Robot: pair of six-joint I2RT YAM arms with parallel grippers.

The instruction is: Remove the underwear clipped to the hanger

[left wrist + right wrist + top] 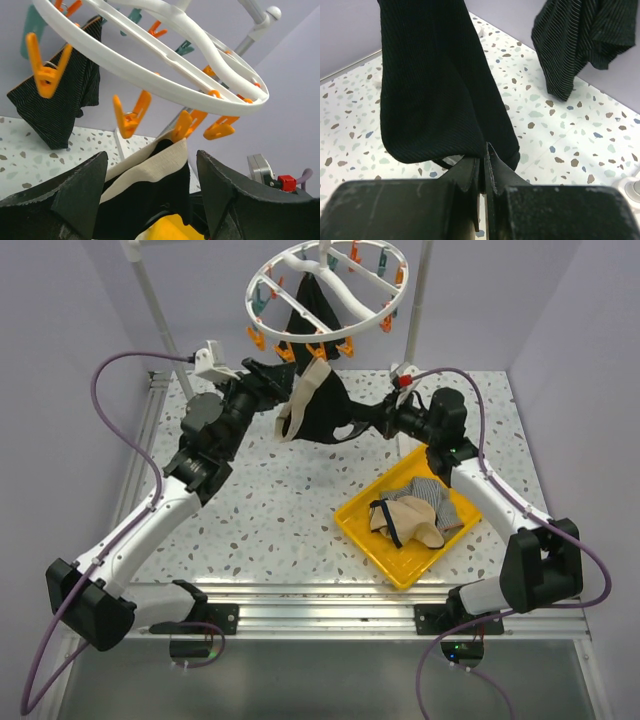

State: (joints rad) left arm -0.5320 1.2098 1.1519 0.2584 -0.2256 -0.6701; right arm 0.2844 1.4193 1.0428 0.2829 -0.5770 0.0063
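Top external view: the hanger (340, 287) hangs at 12 o'clock above the far side of the bench (260, 500). The cream-banded black underwear (325, 405) drops from pegs on the ring's near rim and is spread sideways between the two arms. The right fingers (375, 420) meet it from 3 o'clock at its lower corner. The left fingers (262, 373) sit at its 9 o'clock side, by the cream band. A second black underwear (312, 305) hangs inside the ring. At 5 o'clock a yellow tray (370, 545) holds a striped piece (430, 498) and a beige piece (405, 525), both off the hanger.

Left wrist view: the left fingers (85, 190) are spread wide. The cream band and black cloth (150, 185) lie in the gap, but I cannot tell whether either finger touches them. The band runs up toward 12 o'clock to an orange peg (182, 127) under the white ring (150, 75). The second black underwear (55, 100) is clipped at 10 o'clock.

Right wrist view: the right fingers (482, 167) are pressed together on the lower edge of the black cloth (435, 85), which rises toward 11 o'clock. The other black garment (580, 40) hangs at 1 o'clock, clear of them.

Judgement: the garment's long axis runs from the peg down to the right fingers. The left arm is the one nearer the peg, so the release likely depends on the left fingers working at 12 o'clock while the right holds tension.
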